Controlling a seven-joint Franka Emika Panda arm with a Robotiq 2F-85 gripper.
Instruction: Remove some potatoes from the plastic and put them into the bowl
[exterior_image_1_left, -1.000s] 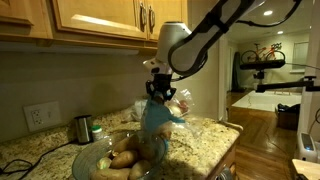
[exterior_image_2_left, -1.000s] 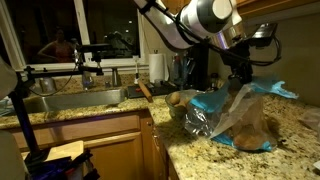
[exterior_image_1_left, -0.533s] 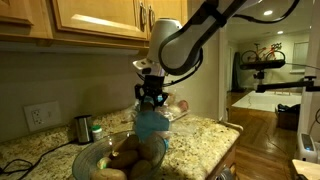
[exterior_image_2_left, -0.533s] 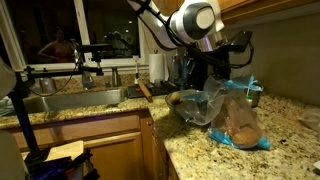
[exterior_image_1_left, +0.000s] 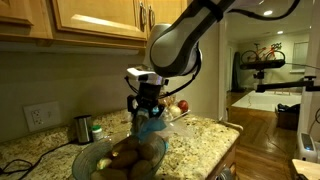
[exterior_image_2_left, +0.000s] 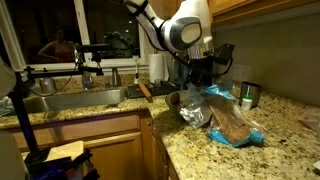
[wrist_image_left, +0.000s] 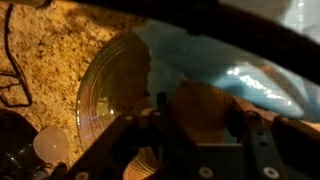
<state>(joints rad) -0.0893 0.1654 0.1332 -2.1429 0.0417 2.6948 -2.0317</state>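
In both exterior views my gripper (exterior_image_1_left: 147, 104) (exterior_image_2_left: 205, 82) is by the blue top of the plastic (exterior_image_1_left: 151, 126) (exterior_image_2_left: 222, 97) and holds a potato up off the counter. Several tan potatoes (exterior_image_1_left: 131, 154) (exterior_image_2_left: 233, 124) lie in the plastic's clear lower part, which rests on the counter beside the clear glass bowl (exterior_image_1_left: 86, 159). Looking down in the wrist view, a brown potato (wrist_image_left: 195, 100) shows between the dark fingers (wrist_image_left: 160, 118). Blue plastic (wrist_image_left: 235, 62) lies to the right and the bowl's rim (wrist_image_left: 100, 95) to the left.
A small dark metal cup (exterior_image_1_left: 83, 127) (exterior_image_2_left: 247, 95) stands on the granite counter (exterior_image_1_left: 205, 135). Red and pale round produce (exterior_image_1_left: 178, 105) lies behind the bag. Wooden cabinets (exterior_image_1_left: 95, 20) hang overhead. A sink (exterior_image_2_left: 70, 100) and a paper towel roll (exterior_image_2_left: 157, 68) sit further along.
The gripper has carried a potato sideways and slightly down, from beside the bowl to over it. Its grip on the potato has stayed the same.
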